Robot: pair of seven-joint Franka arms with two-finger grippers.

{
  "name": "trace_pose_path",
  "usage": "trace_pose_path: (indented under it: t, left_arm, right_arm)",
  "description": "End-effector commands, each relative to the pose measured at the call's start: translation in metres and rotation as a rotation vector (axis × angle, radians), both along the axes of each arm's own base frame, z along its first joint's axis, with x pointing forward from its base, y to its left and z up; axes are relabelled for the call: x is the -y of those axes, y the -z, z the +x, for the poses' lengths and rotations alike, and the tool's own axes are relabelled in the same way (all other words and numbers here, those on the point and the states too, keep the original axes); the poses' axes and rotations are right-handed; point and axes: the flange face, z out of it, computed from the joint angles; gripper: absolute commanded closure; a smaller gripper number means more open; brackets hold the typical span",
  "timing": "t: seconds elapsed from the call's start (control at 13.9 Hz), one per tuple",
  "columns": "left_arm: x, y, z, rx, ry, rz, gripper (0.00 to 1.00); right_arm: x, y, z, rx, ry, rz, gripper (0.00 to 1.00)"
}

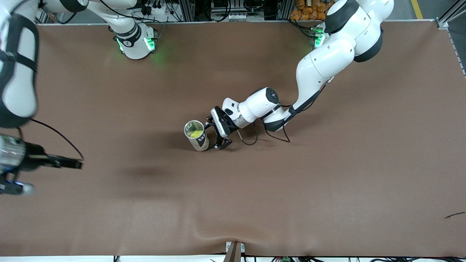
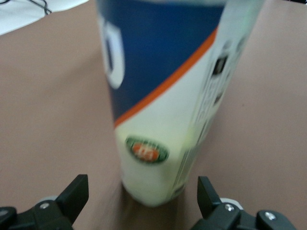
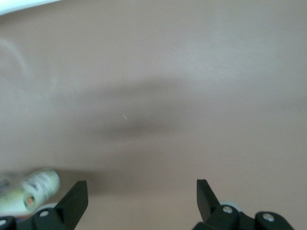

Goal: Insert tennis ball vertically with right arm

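Big brown table [image 1: 327, 182], robot bases along top edge. Tennis ball can [image 1: 196, 135] stands upright mid-table, top open. Yellow tennis ball [image 1: 196, 134] sits inside can, so putting-in part looks done. Left gripper [image 1: 217, 133] low beside can, fingers spread wide, can just beyond their tips, not squeezed. Right gripper [image 3: 139, 201] up over table's right-arm end, well apart from can, fingers spread, holding nothing. Likely left: arms pull away.
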Motion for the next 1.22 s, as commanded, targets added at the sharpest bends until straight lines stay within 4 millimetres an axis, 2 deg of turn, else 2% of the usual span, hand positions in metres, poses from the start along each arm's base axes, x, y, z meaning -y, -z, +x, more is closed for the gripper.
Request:
trace_pose_path:
  t: [0.0, 0.07, 0.14, 0.29, 0.43, 0.58, 0.65, 0.72, 0.86, 1.08, 1.15]
  left_arm:
    - [-0.040, -0.001, -0.005, -0.036, -0.009, 0.050, 0.00]
    - [-0.049, 0.002, -0.003, -0.050, -0.017, 0.064, 0.00]
    - [-0.063, 0.002, 0.007, -0.065, -0.035, 0.089, 0.00]
    - [-0.076, -0.002, 0.025, -0.117, -0.061, 0.168, 0.00]
    - [-0.083, -0.022, 0.051, -0.186, -0.130, 0.245, 0.00]
    - [-0.093, -0.041, 0.084, -0.249, -0.206, 0.316, 0.00]
    - [-0.100, -0.049, 0.100, -0.289, -0.249, 0.348, 0.00]
    - [-0.110, -0.061, 0.115, -0.325, -0.302, 0.375, 0.00]
    - [-0.131, -0.093, 0.137, -0.382, -0.409, 0.422, 0.00]
    - [-0.174, -0.186, 0.146, -0.496, -0.609, 0.444, 0.00]
    - [-0.194, -0.215, 0.151, -0.521, -0.659, 0.442, 0.00]
  right_arm:
    - [0.013, -0.074, -0.052, -0.028, -0.031, -0.043, 0.00]
    - [0.016, -0.096, -0.068, -0.031, -0.028, -0.043, 0.00]
    - [0.018, -0.123, -0.088, -0.011, -0.021, -0.041, 0.00]
    - [0.024, -0.140, -0.112, 0.006, -0.011, -0.044, 0.00]
    - [0.039, -0.142, -0.144, -0.013, 0.016, -0.038, 0.00]
    - [0.042, -0.134, -0.170, 0.008, 0.019, -0.094, 0.00]
    - [0.041, -0.126, -0.173, 0.002, 0.026, -0.093, 0.00]
    - [0.040, -0.127, -0.171, 0.003, 0.026, -0.097, 0.00]
    - [0.038, -0.133, -0.167, 0.025, 0.012, -0.100, 0.00]
    - [0.020, -0.141, -0.153, 0.042, -0.024, -0.129, 0.00]
    - [0.013, -0.141, -0.153, 0.040, -0.036, -0.133, 0.00]
